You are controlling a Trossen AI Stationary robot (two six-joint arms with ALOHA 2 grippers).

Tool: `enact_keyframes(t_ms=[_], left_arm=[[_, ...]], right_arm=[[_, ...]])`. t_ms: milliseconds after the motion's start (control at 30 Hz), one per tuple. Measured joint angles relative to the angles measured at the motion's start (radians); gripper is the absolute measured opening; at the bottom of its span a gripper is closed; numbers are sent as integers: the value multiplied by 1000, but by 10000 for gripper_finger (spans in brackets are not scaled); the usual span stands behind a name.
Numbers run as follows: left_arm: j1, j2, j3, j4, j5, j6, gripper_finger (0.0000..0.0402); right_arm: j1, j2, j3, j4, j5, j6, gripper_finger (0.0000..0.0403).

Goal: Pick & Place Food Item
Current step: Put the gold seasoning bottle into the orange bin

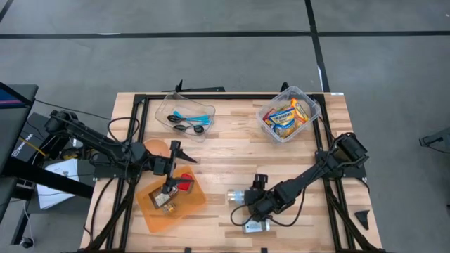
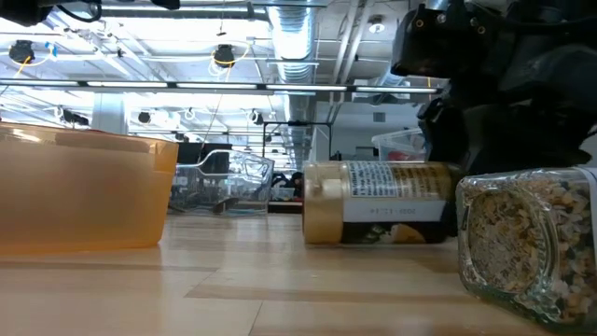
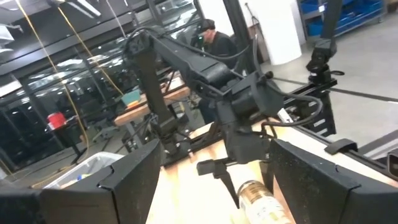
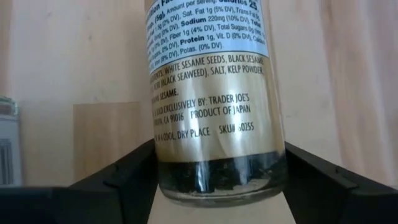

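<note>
Right tool (image 1: 247, 206) sits closed around the gold jar (image 4: 214, 106) lying near-right on the counter (image 1: 232, 151): grip squarely mid-body before lifting, since it may roll; left tool (image 1: 172, 184) open over the orange bin (image 1: 156, 211).

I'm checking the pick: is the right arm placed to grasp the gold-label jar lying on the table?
Probably yes: the right gripper has closed its fingers on both sides of the gold-label jar, with the jar between.

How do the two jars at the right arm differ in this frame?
The gold jar lies on its side, its wrap label opaque; the clear jar shows pale flakes through its glass and sits nearer the low camera. The right pincer straddles the gold jar; the clear one lies free. Both rest on the table.
</note>
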State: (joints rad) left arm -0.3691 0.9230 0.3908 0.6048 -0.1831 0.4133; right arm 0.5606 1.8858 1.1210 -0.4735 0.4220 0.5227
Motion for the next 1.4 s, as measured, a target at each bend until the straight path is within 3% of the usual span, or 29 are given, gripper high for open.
enact_keyframes(t_ms=[467, 767, 1000, 1200, 1400], left_arm=[[0, 8, 0, -47, -2, 37, 291], [-28, 175, 7, 87, -3, 213, 291], [-58, 370, 158, 59, -4, 213, 291], [-75, 521, 310, -59, -23, 203, 291], [-93, 588, 389, -142, -101, 208, 294]], right_arm=[[49, -2, 127, -128, 176, -31, 276], [131, -3, 265, -345, 393, 75, 276], [161, -3, 281, -435, 493, 162, 276], [158, -3, 281, -450, 496, 185, 276], [159, -3, 280, -446, 496, 185, 276]])
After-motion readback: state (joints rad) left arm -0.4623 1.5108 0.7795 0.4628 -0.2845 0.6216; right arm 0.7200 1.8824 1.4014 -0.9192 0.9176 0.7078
